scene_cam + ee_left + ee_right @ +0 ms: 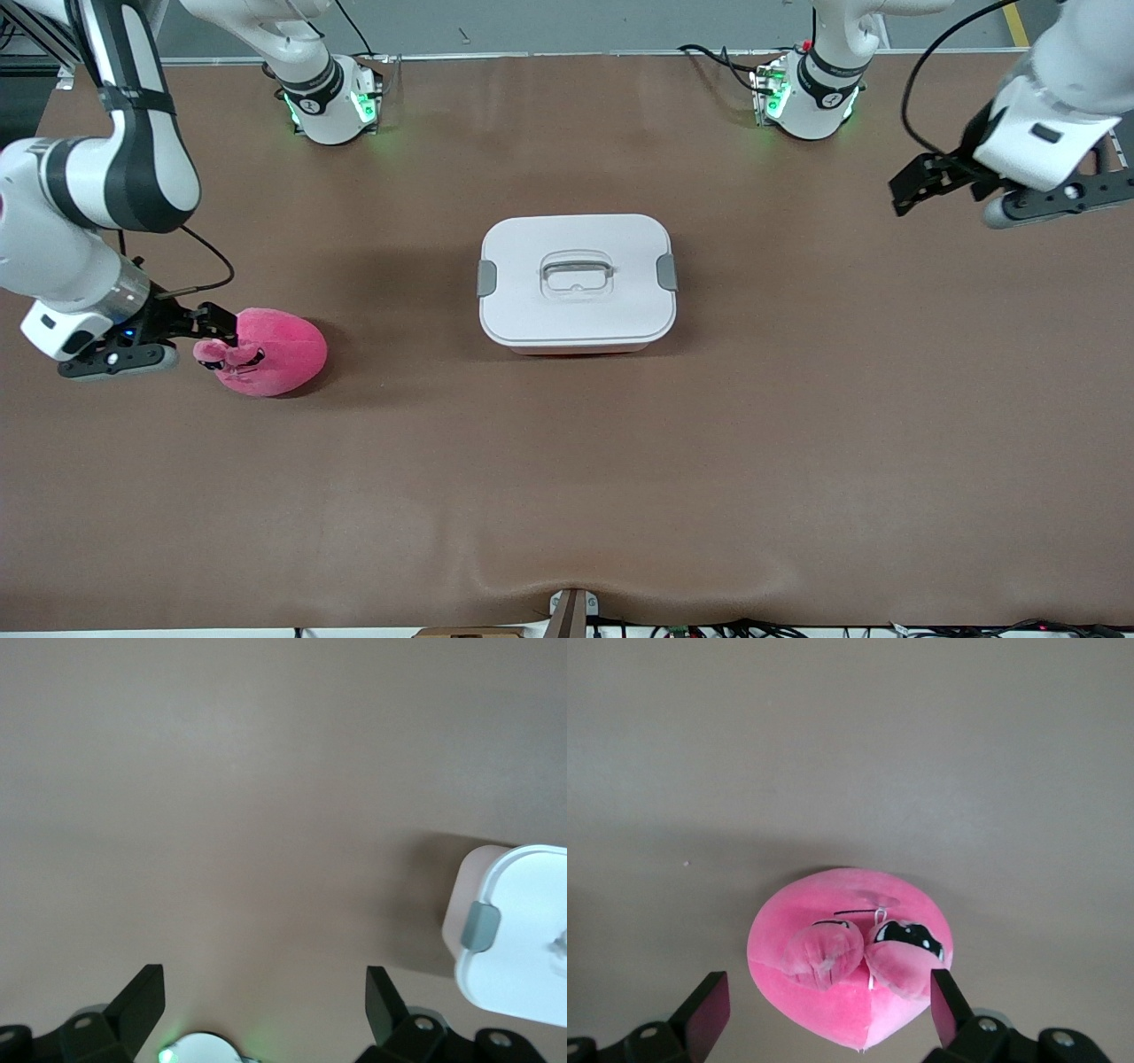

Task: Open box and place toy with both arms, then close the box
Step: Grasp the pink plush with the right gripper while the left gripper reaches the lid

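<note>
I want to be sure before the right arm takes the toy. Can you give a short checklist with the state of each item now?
1. Right gripper open: ok, fingers spread on either side of the toy.
2. Right gripper lined up with the toy: ok, in the right wrist view the toy sits between the fingertips.
3. Toy free on the table: ok, nothing lies on it.
4. Box ready to take the toy: not ok, the white lid is on.
5. Grey side clips released: cannot tell.
6. Left gripper out of the way: ok, open and up over the left arm's end of the table.
</note>
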`<state>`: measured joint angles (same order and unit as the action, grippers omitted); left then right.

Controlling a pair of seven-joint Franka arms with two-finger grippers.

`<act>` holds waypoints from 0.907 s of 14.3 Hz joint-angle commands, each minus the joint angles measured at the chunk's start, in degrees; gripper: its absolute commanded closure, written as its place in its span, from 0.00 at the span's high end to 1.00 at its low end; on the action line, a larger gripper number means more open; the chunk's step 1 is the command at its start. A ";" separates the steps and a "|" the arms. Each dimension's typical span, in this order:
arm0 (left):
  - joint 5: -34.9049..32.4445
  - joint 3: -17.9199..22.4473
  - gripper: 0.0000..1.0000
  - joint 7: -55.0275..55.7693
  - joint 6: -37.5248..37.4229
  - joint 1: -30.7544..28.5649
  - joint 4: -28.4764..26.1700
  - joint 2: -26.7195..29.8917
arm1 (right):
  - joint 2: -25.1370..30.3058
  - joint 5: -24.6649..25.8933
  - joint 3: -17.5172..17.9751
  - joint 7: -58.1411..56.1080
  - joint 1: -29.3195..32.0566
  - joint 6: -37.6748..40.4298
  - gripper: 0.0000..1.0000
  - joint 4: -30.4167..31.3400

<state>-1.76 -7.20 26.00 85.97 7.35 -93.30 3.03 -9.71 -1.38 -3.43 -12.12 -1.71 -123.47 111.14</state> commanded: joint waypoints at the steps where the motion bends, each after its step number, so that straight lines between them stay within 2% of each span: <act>1: 0.89 -4.46 1.00 7.98 -0.63 -0.14 1.81 -2.67 | -0.66 -0.11 -0.08 -1.41 -0.92 -0.20 1.00 1.18; 4: 0.80 -8.60 1.00 18.88 1.22 -0.05 1.72 -4.70 | -2.42 -0.11 -0.17 -1.94 -1.01 -0.37 1.00 1.62; 5: 0.80 -10.10 1.00 22.22 2.00 -0.14 1.81 -5.75 | -2.51 -0.11 -0.17 -2.29 -1.01 -0.28 0.91 1.62; 9: 0.27 -15.02 1.00 36.11 4.55 -0.05 1.90 -9.79 | -4.00 -0.11 -0.08 -2.38 -1.01 -0.90 0.73 1.27; 13: 0.09 -17.32 1.00 46.32 7.98 1.87 2.25 -12.43 | -4.88 -0.11 -0.08 -2.29 -1.10 -1.16 0.43 1.01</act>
<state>-1.71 -24.04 68.06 93.31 7.95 -92.93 -7.95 -14.18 -1.38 -3.39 -13.82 -2.60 -124.15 112.42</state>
